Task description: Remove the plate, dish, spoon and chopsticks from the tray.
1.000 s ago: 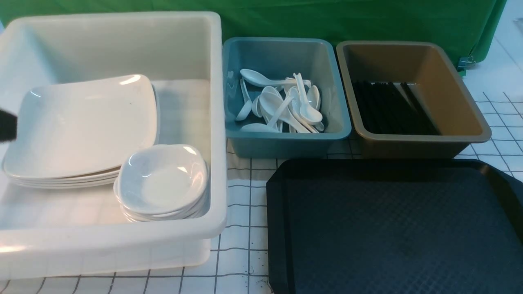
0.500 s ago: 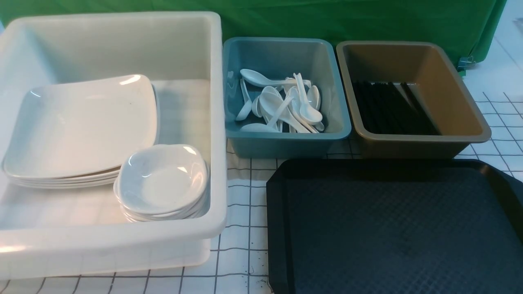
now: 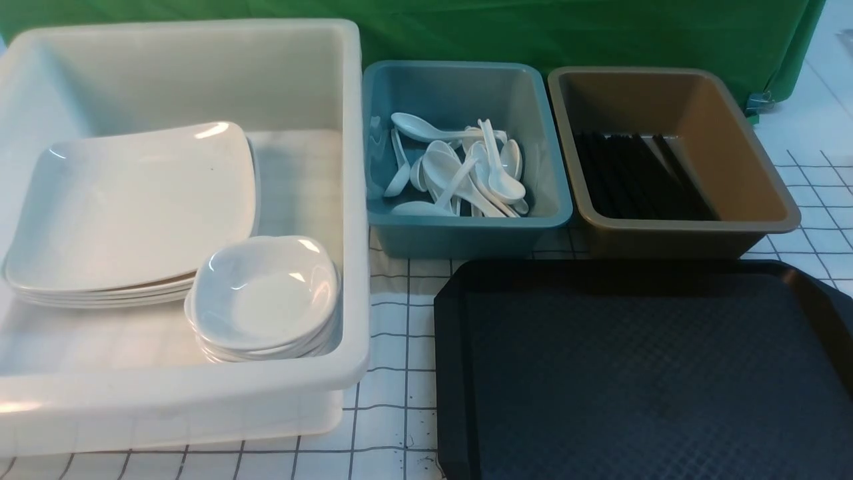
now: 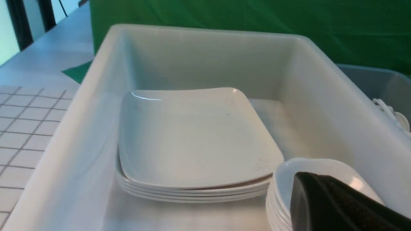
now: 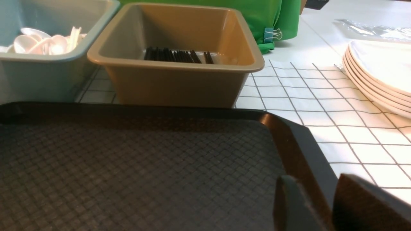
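Tray: the large black diamond-textured plastic tray (image 3: 640, 373) is lying bare on the gridded surface (image 3: 390, 320).
Plate: the big glossy white square plate (image 3: 133, 207) is topping a stack inside the white tub (image 3: 200, 393).
Dish: the small white rounded-square dish (image 3: 266, 293) is sitting on its own stack just beside.
Spoon: short white soup spoons (image 3: 460, 173) are piling in the teal tub (image 3: 466, 230).
Chopsticks: thin black sticks (image 3: 640, 177) are lying in the brown tub (image 3: 693, 233).
Left hand (image 4: 324, 205): clenched, empty, hovering short of the dishes.
Right hand (image 5: 316, 205): jaws parted, grasping nothing, over the tray's edge.
Risk: the clenched left hand reaching in could be knocking the dish stack askew.
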